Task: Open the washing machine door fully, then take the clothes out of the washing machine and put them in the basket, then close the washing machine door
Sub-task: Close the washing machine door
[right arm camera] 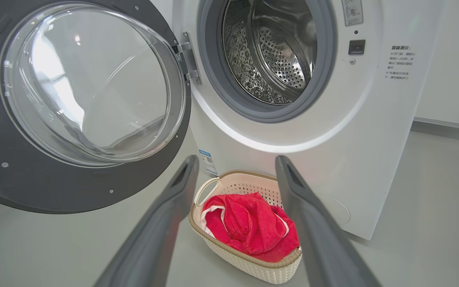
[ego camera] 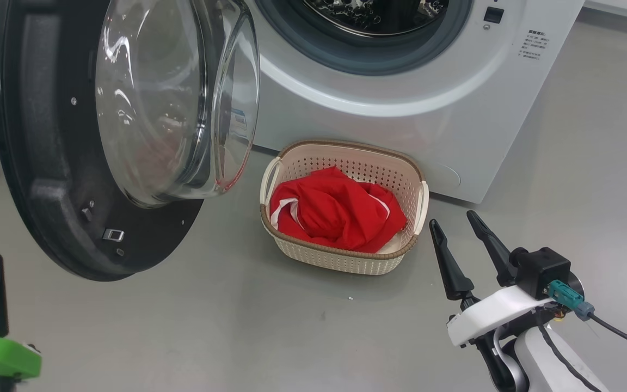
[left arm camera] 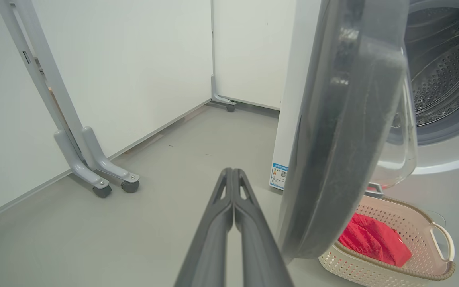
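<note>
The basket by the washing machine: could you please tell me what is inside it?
Inside the basket lie the clothes, bunched red fabric with white trim, covering most of its floor. The basket's perforated far wall shows above them. Anything beneath the fabric is covered.

Bright, even white light; shadows on the grey floor (ego camera: 237, 326) are soft, a faint one beneath the basket (ego camera: 340, 261). Glare streaks the glass of the washing machine door (ego camera: 145, 109) at 10 o'clock in the head view. Wrist views bow toward their edges; the door rim nearest the left wrist lens is blurred.
</note>
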Robot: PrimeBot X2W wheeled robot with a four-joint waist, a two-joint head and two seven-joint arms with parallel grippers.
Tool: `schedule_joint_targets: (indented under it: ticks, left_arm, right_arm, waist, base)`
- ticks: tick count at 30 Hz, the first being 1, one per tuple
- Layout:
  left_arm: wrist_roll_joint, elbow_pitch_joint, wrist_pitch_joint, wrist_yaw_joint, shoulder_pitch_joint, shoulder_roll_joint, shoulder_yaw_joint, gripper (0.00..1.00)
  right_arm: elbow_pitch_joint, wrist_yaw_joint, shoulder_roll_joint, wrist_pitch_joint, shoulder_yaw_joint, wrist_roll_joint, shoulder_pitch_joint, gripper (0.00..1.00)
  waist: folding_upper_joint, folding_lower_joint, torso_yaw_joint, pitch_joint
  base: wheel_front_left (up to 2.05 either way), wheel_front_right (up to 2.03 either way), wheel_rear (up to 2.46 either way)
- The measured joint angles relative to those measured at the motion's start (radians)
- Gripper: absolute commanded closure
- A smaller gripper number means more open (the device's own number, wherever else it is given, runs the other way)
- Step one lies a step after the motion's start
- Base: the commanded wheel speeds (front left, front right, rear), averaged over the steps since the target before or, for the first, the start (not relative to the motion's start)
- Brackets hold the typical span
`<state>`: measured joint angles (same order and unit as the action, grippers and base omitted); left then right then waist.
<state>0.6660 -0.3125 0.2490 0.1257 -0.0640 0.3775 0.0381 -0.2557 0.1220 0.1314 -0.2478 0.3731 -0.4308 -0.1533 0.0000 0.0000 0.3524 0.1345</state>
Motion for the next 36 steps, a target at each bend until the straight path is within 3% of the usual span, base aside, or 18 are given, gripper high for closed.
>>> schedule_joint_targets:
  ticks: [7,12,14,15,20,29,36]
  left_arm:
    - [-0.003,0.021,0.0,0.0,-0.041,0.035,-0.004,1.0]
    - [0.08,0.037,-0.018,0.0,-0.075,0.049,-0.018,1.0]
    - [0.148,0.042,-0.048,0.0,-0.088,0.047,-0.028,1.0]
    - [0.255,0.045,-0.1,0.0,-0.101,0.031,-0.038,1.0]
    - [0.498,0.046,-0.205,0.0,-0.137,-0.026,-0.111,1.0]
    - [0.704,0.047,-0.368,-0.002,-0.207,-0.03,-0.191,1.0]
    - [0.896,0.016,-0.475,-0.088,-0.259,-0.065,-0.27,1.0]
  right_arm:
    - [0.0,0.0,0.0,0.0,-0.001,0.0,0.0,0.0]
    - [0.0,0.0,0.0,0.0,-0.001,0.0,0.0,0.0]
    - [0.0,0.0,0.0,0.0,-0.002,0.0,0.0,0.0]
    - [0.0,0.0,0.0,0.0,-0.002,0.0,0.0,0.0]
    - [-0.001,0.0,0.001,0.0,-0.003,0.0,0.0,0.0]
    - [-0.001,0.0,0.002,0.0,-0.002,0.001,-0.001,0.0]
    - [-0.001,0.0,0.002,0.0,-0.001,0.002,-0.002,0.0]
  waist:
    - [0.0,0.0,0.002,0.007]
    - [0.0,0.0,0.002,0.013]
    - [0.0,0.0,0.001,0.014]
    - [0.0,0.0,0.0,0.016]
    - [0.0,0.0,-0.001,0.019]
    - [0.0,0.0,-0.002,0.026]
    - [0.0,0.0,-0.005,0.034]
  base:
    - [0.0,0.0,0.0]
    - [0.0,0.0,0.0]
    - [0.0,0.0,0.0]
    - [0.0,0.0,0.0]
    - [0.0,0.0,0.0]
    - [0.0,0.0,0.0]
    - [0.0,0.0,0.0]
